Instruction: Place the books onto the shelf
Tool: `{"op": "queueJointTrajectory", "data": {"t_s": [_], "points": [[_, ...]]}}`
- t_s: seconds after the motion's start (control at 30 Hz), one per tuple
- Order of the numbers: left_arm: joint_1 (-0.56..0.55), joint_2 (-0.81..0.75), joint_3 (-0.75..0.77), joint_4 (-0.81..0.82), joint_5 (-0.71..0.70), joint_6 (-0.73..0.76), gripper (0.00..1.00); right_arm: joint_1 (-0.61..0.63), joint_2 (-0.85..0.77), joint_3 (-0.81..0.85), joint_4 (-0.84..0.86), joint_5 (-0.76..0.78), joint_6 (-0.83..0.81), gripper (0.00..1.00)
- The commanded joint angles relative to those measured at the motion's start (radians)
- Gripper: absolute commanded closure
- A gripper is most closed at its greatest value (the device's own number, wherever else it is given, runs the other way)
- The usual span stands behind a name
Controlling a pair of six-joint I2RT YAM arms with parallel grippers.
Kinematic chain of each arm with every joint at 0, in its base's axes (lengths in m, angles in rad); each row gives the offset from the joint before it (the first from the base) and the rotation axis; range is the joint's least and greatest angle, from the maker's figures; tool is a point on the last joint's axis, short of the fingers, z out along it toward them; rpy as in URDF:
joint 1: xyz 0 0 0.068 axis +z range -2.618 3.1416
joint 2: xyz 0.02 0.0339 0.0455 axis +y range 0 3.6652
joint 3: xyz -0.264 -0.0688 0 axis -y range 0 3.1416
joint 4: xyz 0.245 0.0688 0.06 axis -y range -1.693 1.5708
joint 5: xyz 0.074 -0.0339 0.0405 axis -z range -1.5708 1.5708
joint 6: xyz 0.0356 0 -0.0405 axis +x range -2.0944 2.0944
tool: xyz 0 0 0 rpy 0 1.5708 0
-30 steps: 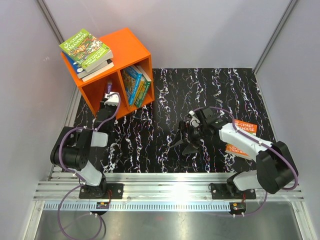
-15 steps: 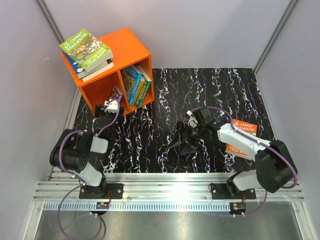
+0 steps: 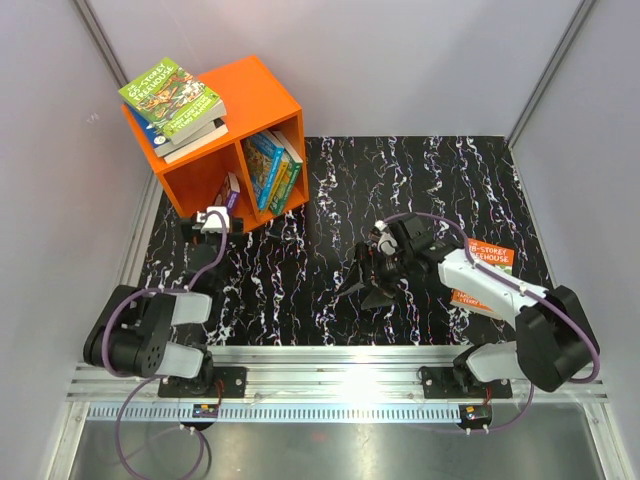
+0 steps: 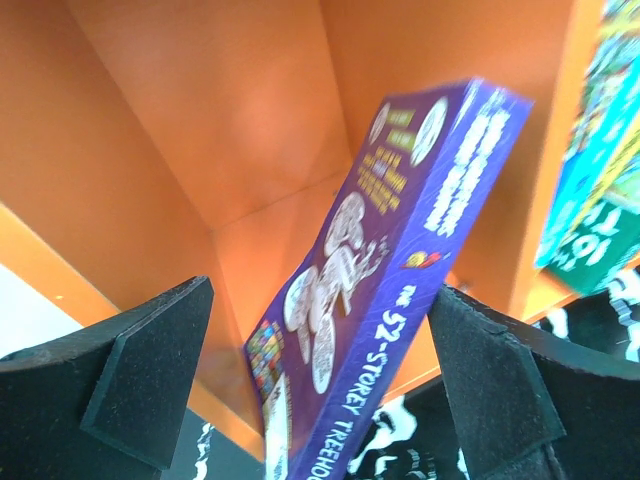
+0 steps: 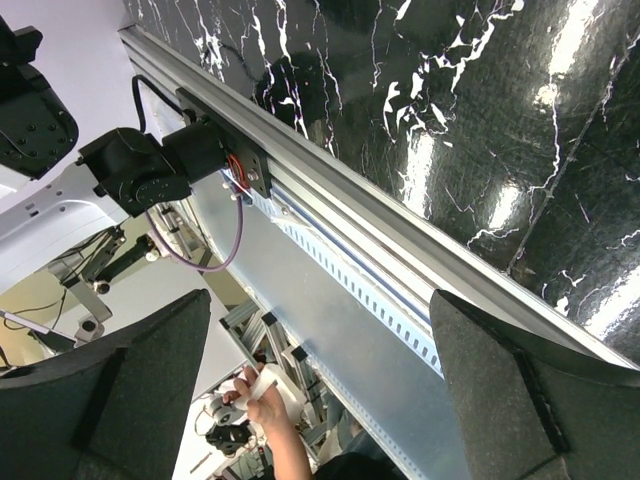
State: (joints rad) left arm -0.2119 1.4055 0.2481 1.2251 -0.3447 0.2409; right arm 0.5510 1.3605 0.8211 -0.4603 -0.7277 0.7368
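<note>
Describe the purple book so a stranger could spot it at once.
Find the orange shelf at the far left of the black marbled table. In its left compartment a purple book stands alone, tilted. Only it is purple: the blue and green books next door are packed together in the right compartment.

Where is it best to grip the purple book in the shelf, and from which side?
Likely the purple book's spine edge, pinching both covers, coming through the shelf's open front. It stands tilted toward the divider, spine facing out, so that edge is the exposed one.
</note>
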Motion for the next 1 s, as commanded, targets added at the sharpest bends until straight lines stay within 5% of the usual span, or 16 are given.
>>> {"op": "queueJointTrajectory", "data": {"t_s": [0.0,0.6,0.83,0.93,0.97], "points": [[-0.023,-0.089,-0.009,0.357,-0.024,-0.081,0.06,0.009,-0.050,-0.013,0.031,-0.016,0.000,0.03],[-0.218,-0.486,0.046,-0.231,-0.117,-0.193,0.06,0.010,-0.139,-0.056,0.115,0.014,0.027,0.03],[-0.300,-0.705,0.108,-0.661,-0.145,-0.396,0.16,0.009,-0.097,-0.011,0.239,0.022,0.073,0.02],[-0.319,-0.802,0.158,-0.909,-0.114,-0.500,0.55,0.009,-0.019,0.071,0.279,0.016,0.075,0.03],[-0.319,-0.818,0.184,-0.979,-0.106,-0.534,0.89,0.009,0.009,0.091,0.296,0.013,0.075,0.03]]}}
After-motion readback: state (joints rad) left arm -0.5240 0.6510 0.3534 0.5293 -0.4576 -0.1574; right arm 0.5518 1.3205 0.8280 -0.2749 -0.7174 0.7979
